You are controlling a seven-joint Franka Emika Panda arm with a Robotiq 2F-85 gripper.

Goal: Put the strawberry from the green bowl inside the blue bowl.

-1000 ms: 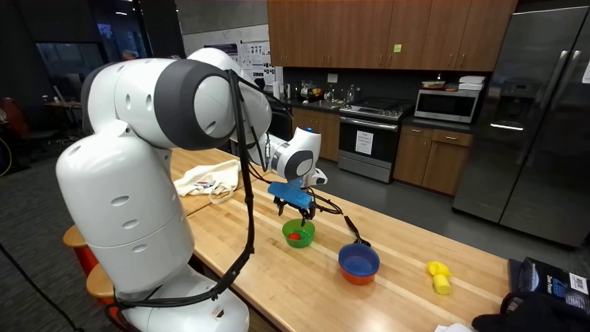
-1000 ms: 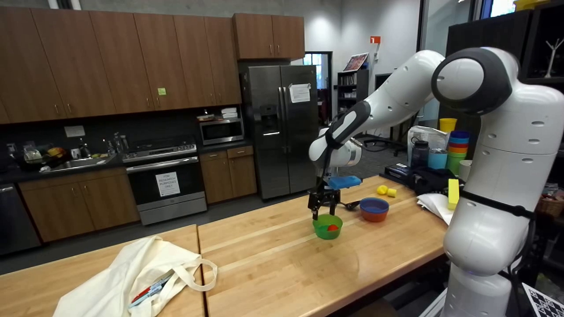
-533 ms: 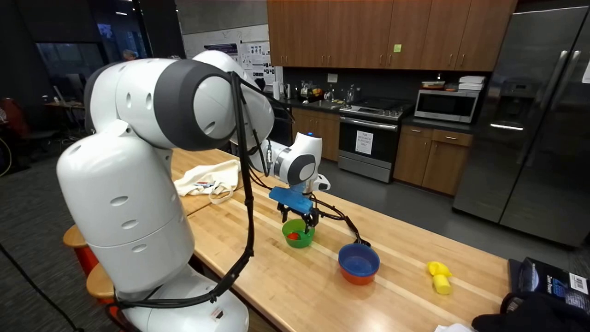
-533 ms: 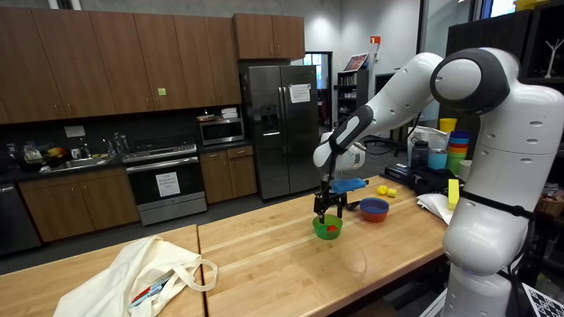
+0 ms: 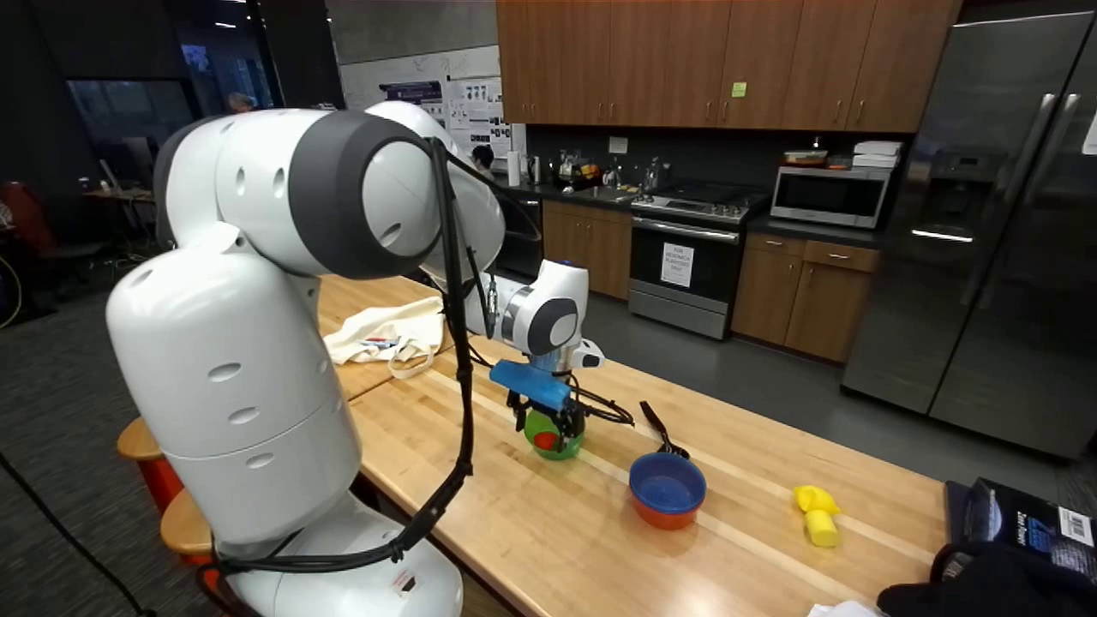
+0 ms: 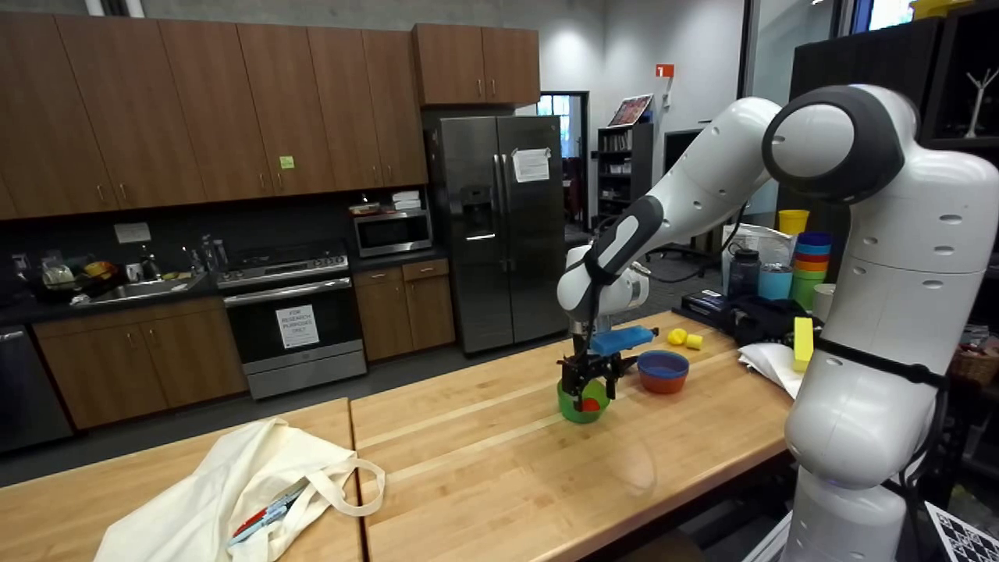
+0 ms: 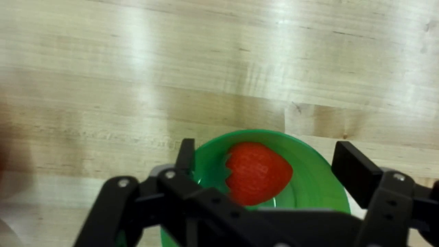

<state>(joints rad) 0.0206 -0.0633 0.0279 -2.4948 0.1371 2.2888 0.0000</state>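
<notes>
Striped wood table [image 5: 591, 548], bumpy strawberry [image 7: 259, 173] cradled in the green bowl [image 7: 317, 181].
Astride the strawberry, the blocky gripper [image 7: 265, 157] is spread wide; at the green bowl's four o'clock in an exterior view, the round blue bowl [image 5: 668, 487] is stacked on an orange bowl [image 5: 665, 519].

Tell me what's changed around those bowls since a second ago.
The gripper has come down to the green bowl, its fingers now on either side of the strawberry. The green bowl may have been nudged slightly. Nothing was taken hold of or let go; the gripper stayed open. Unchanged: the strawberry in the green bowl, the blue bowl stacked in the orange bowl, and the yellow object.
</notes>
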